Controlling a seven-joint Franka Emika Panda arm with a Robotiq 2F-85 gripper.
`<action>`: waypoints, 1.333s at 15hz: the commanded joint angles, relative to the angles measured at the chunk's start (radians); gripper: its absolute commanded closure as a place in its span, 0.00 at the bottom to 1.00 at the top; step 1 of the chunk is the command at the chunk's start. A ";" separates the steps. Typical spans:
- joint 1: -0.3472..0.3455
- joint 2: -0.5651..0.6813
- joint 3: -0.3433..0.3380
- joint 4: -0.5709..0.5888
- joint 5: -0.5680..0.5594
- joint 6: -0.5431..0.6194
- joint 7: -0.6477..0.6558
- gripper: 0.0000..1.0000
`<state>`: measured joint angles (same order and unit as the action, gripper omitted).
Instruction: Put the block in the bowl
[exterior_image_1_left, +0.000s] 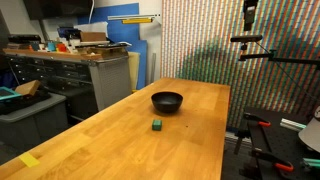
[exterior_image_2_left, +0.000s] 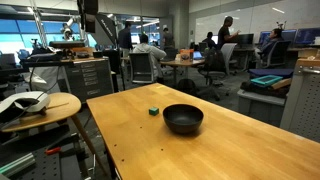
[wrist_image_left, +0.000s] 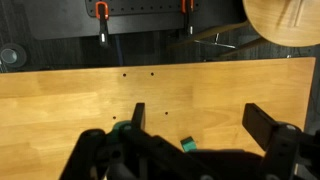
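Wrist view: gripper (wrist_image_left: 200, 125), jaws wide (holding nothing), hangs over small dark green cube-shaped block (wrist_image_left: 187, 146); a misaligned descent could shove it aside.

The counter (exterior_image_1_left: 110, 135) is pale honey wood with a fine straight grain. In an exterior view a yellow strip (exterior_image_1_left: 29, 160) marks its near corner. The block (exterior_image_1_left: 157, 125) is dark green, more teal in the wrist view. The bowl (exterior_image_1_left: 167, 101) is glossy black. The gripper (wrist_image_left: 200, 118) is matt black. Beyond the counter's far edge, a wall (exterior_image_1_left: 200, 40) carries fine multicoloured vertical stripes.
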<state>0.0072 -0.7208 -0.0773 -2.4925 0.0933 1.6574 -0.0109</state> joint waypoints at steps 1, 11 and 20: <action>-0.015 0.001 0.012 0.004 0.007 -0.002 -0.008 0.00; -0.013 0.003 0.014 0.012 0.003 0.000 -0.012 0.00; -0.006 0.027 0.027 0.011 -0.078 0.003 -0.082 0.00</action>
<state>0.0072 -0.6994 -0.0635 -2.4957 0.0534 1.6573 -0.0578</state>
